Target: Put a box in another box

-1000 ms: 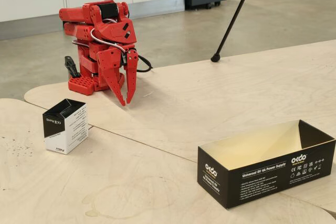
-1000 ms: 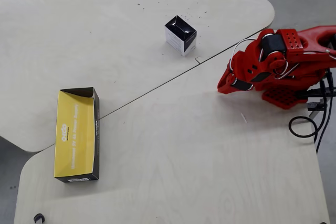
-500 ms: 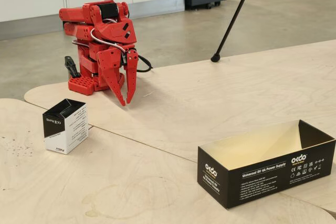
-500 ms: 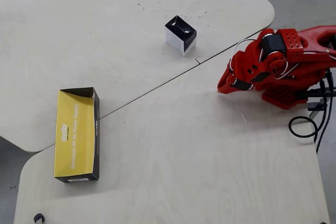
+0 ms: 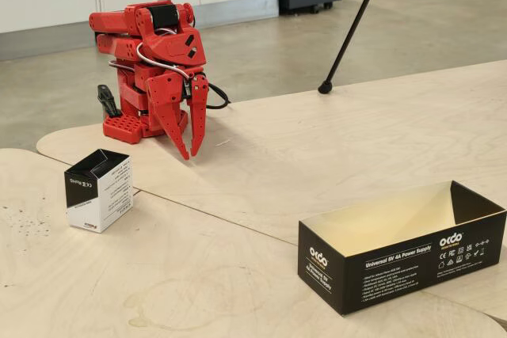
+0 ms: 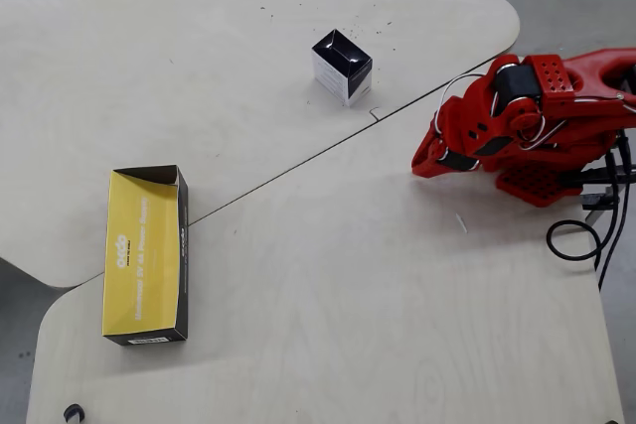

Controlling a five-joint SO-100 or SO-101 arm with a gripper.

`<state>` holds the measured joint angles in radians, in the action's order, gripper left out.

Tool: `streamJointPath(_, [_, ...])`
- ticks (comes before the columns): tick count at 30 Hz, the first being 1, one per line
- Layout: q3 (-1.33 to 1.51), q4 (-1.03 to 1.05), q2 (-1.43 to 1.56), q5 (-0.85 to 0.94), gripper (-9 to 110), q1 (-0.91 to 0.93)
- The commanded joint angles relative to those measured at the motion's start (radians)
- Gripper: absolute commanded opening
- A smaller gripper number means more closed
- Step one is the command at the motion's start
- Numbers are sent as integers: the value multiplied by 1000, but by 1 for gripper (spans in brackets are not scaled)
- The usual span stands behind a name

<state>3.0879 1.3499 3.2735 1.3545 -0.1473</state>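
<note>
Carton point(image 5: 99, 190) untouched on worktop point(image 5: 333, 156); fingers point(image 5: 192, 152) closed, empty. Risk: off-centre pinch tips it before okdo box point(image 5: 400, 263).

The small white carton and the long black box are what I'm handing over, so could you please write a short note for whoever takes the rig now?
Gripper: empty, fingers closed, pointing down at the table near the arm's base.
Small white carton: upright on the table, untouched, apart from the gripper.
Long black box: open, empty, well away from the carton.
Done: nothing yet.
Left: grasp the carton, carry it over, set it inside the black box.
</note>
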Motion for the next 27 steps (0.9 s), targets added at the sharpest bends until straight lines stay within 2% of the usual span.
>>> streamJointPath(1, [-5,31,-2,8,-1,-5])
streamJointPath(10, [-5,6,-2,52,-1,-48])
streamJointPath(12, [-5,-83,-2,-84,0,-55])
streamJointPath(15, [-71,-178,-2,-282,9,-48])
streamJointPath(20, [-414,-143,-123,-505,15,-54])
streamJointPath(27, [-1135,-95,-815,-799,22,118])
